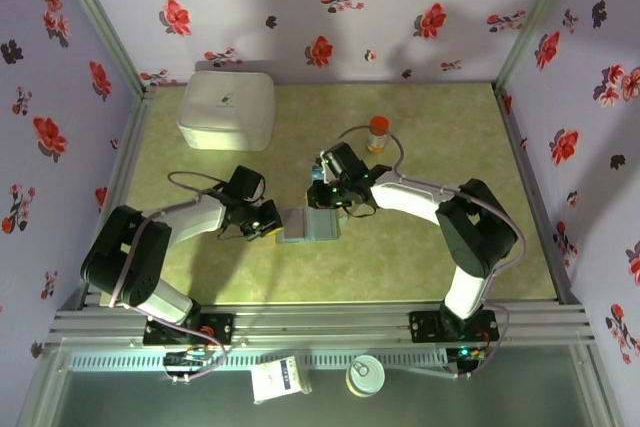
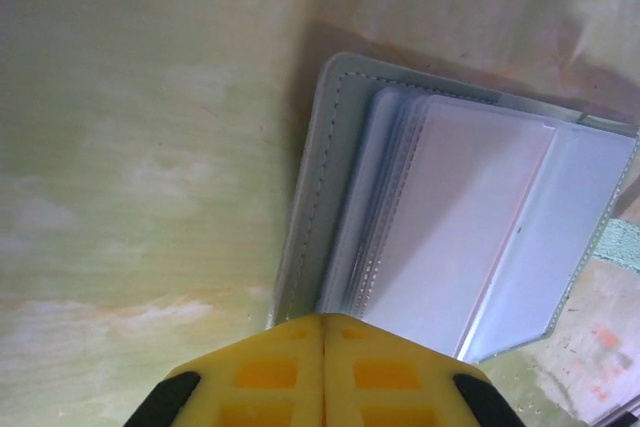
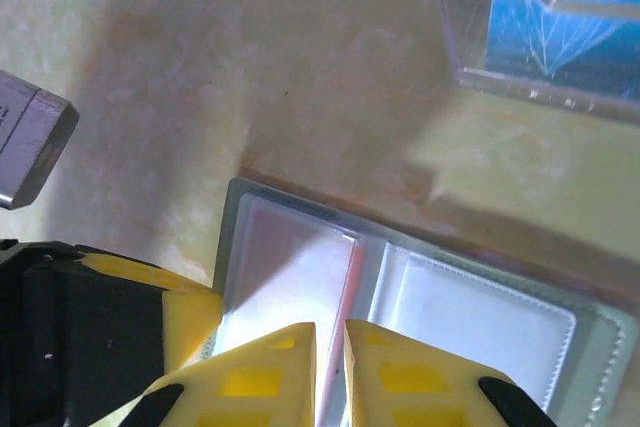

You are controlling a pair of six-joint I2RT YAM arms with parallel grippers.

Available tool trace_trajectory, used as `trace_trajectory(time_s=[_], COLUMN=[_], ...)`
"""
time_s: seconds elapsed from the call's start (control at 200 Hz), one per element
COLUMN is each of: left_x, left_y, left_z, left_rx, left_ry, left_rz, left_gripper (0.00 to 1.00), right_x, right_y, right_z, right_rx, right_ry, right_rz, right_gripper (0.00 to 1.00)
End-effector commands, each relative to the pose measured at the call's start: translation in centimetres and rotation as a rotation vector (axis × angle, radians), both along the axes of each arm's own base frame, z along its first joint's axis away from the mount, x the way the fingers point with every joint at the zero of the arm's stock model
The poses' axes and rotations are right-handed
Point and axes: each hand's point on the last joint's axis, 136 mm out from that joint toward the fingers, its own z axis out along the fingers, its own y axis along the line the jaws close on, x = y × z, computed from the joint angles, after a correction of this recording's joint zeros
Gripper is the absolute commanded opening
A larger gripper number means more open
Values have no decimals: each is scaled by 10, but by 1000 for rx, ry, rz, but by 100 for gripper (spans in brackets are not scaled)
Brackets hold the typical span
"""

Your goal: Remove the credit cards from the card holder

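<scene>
Left arm: folded back to its outer side, forearm running inward low over the table. The left gripper [image 1: 270, 219] points at the card holder [image 1: 312, 227].

Left gripper [image 2: 322, 319]: jaws fully together. The tips sit at the holder's near corner, touching its stitched edge. Can't tell if the edge is pinched or only pressed.

The holder [image 2: 470, 197] lies open and flat just ahead of those tips, clear sleeves fanned up.

Right arm: elbow high on its outer side, forearm reaching inward, wrist pitched down. The right gripper [image 1: 328, 202] comes down on the holder from the far side, opposite the left one.

Right gripper [image 3: 330, 332]: jaws almost together, only a slim gap. A thin reddish edge, looks like the red card [image 3: 352, 262], runs from the sleeve straight into that gap. Can't tell if it's actually clamped.

The holder [image 3: 480, 327] spreads out directly ahead of these tips. One left finger [image 3: 185, 322] touches the holder's edge just beside them.

Clear plastic piece [image 3: 540, 27] with something blue in it sits well ahead of the right gripper, apart from the holder. Orange bottle [image 1: 377, 133] is near, behind the right wrist. White box [image 1: 227, 110] is well beyond the left gripper.
</scene>
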Motion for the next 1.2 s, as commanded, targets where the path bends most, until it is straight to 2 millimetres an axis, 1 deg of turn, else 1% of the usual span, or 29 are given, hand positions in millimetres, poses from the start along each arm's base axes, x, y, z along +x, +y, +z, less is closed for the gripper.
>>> trace_trajectory(time_s=[0.0, 0.08, 0.235, 0.39, 0.565, 0.84, 0.995, 1.125, 1.2], left_x=[6, 6, 6, 4, 2, -1, -1, 0, 0], left_y=[1, 5, 6, 5, 6, 8, 8, 8, 8], left_z=[12, 11, 6, -2, -7, -12, -12, -11, -12], left_rx=[16, 39, 51, 54, 59, 71, 72, 72, 74], left_ry=[-49, -53, -43, -23, -11, 3, 2, 1, 3], left_rz=[8, 10, 2, -4, -11, -12, -12, -13, -13], left_gripper=[6, 6, 6, 6, 6, 6, 6, 5, 5], right_x=[-8, -13, -23, -29, -32, -34, -34, -35, -35], right_y=[12, 17, 27, 33, 36, 41, 45, 47, 47], right_z=[8, 4, -3, -8, -16, -26, -29, -31, -33], right_rx=[125, 160, 168, 163, 150, 139, 141, 142, 138], right_ry=[95, 126, 162, 184, 208, 240, 250, 257, 259], right_rz=[-81, -92, -82, -78, -89, -88, -82, -75, -76], right_gripper=[17, 20, 24, 26, 27, 27, 25, 21, 21])
